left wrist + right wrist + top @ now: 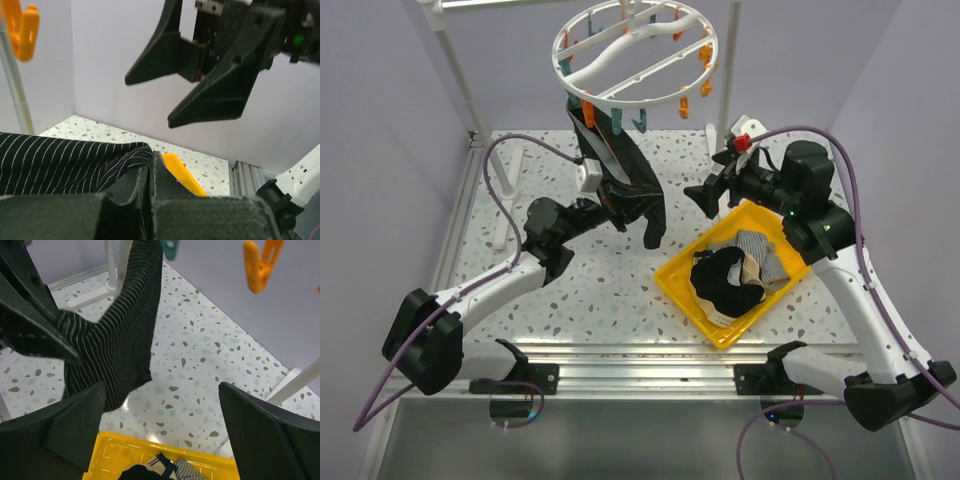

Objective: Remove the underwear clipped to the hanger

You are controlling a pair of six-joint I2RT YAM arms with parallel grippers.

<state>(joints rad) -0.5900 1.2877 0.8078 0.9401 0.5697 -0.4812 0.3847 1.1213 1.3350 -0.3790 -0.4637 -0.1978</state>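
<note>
The white ring hanger (635,52) hangs at the top centre with orange and teal pegs. A black pinstriped underwear (625,175) hangs from pegs at its near-left rim. My left gripper (616,198) is shut on this garment's lower part; the fabric (60,160) runs between the fingers (165,185) in the left wrist view. It also shows in the right wrist view (115,335). My right gripper (708,198) is open and empty, above the bin's far edge, right of the garment. Black, beige and striped underwear (735,270) lie in the yellow bin (685,285).
White upright poles (460,80) stand at the back left and back right (732,70). A white mount with a red cable connector sits on the right gripper. Orange pegs (260,262) dangle near the right wrist. A rail (650,355) runs along the near edge.
</note>
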